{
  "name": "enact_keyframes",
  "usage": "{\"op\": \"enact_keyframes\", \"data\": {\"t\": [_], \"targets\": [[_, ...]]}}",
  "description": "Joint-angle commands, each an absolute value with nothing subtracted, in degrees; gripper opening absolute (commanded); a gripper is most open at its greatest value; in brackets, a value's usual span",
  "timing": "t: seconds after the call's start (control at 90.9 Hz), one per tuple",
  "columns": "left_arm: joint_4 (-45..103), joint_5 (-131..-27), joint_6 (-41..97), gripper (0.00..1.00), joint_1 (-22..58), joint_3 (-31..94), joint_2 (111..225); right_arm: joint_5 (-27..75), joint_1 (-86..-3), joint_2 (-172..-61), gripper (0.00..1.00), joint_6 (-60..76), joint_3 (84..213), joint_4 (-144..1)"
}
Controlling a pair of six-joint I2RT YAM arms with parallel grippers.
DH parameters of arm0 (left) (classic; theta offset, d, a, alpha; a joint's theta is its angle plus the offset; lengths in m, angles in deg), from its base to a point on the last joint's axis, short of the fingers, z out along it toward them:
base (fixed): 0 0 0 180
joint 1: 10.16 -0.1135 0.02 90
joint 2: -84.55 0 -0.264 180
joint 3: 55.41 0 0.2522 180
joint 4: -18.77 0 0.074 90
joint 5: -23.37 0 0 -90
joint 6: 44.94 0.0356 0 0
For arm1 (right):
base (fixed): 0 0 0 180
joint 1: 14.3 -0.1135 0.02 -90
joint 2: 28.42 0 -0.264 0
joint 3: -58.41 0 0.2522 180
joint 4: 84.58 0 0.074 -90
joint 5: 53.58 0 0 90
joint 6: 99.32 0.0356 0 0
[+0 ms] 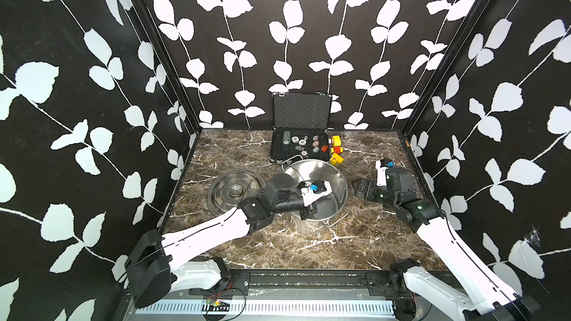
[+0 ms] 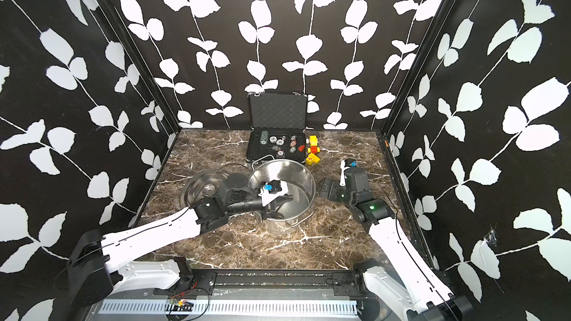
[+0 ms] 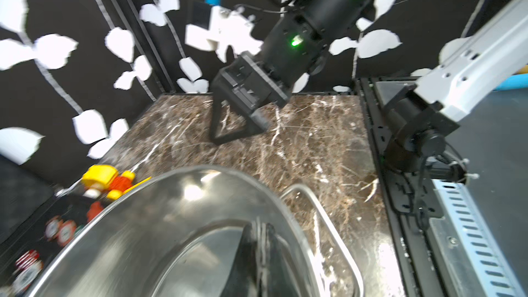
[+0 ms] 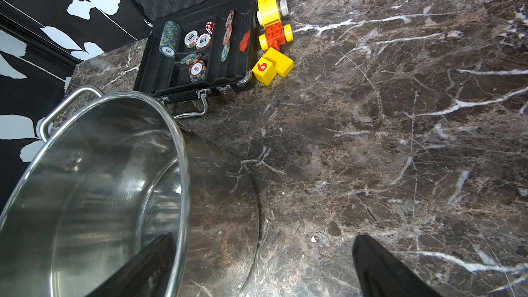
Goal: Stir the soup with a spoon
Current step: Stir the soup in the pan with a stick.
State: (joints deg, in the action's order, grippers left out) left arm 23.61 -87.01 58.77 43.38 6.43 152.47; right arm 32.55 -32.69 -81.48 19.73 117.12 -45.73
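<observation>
**Spoon (image 3: 258, 224) of thin silver metal, pinched inside the round steel pot (image 1: 309, 170)**

It looks light, stiff and slick, so a firm pinch on the straight handle, well above the bowl, should suit it. The black left gripper (image 3: 259, 237) is pressed together on that handle, which shows only as a blur. The black right gripper (image 1: 357, 189) stands spread wide and empty, just beside the pot.
</observation>
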Motion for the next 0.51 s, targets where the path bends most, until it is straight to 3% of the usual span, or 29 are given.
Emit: {"op": "enact_keyframes", "data": {"t": [0.0,0.264,0.495], "targets": [[20.99,-84.71,55.13,0.0,38.3,3.93,147.76,31.74,-33.02,-81.57,0.99,20.21,116.91,-48.21],[20.39,-78.03,53.11,0.0,30.97,2.06,143.89,31.7,-33.02,-82.23,0.99,19.62,117.74,-48.13],[17.0,-75.3,51.15,0.0,27.21,8.15,151.15,31.26,-33.02,-83.23,0.99,19.42,118.21,-48.46]]}}
